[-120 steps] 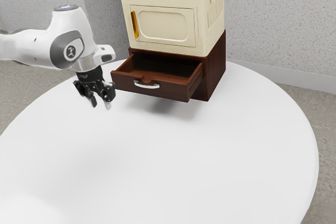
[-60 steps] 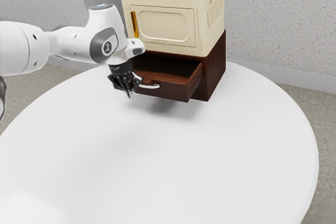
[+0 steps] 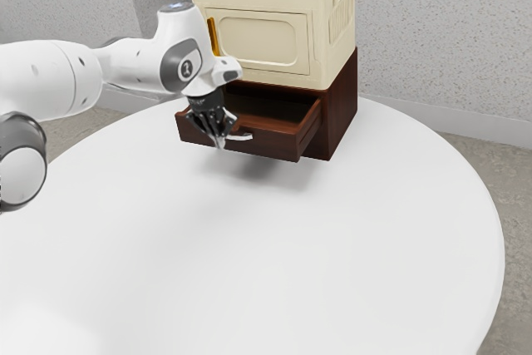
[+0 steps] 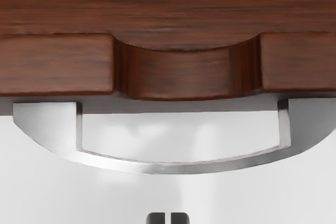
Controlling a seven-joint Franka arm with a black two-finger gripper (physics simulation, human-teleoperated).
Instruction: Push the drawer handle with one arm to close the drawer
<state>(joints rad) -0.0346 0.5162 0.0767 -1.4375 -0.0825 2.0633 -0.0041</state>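
Note:
My gripper (image 3: 219, 144) points down just in front of the drawer (image 3: 276, 145), its fingers drawn together with nothing held. It covers one end of the silver handle (image 3: 242, 136) in the exterior view. The brown drawer is pulled well out of its cabinet. In the wrist view, the curved handle (image 4: 168, 168) runs across below the notched drawer front (image 4: 178, 74). Beyond the handle's outer side are the dark tips of my gripper (image 4: 168, 218), nearly together, with a strip of white table between them and the handle.
A cream box (image 3: 262, 39) with raised rails and a yellow-handled door sits on top of the brown cabinet (image 3: 341, 106). Both stand near the far edge of the round white table (image 3: 291, 247).
My hand has moved toward the exterior view's right, from beside the drawer to in front of its handle. The fingers, apart before, have come together. The drawer has not moved.

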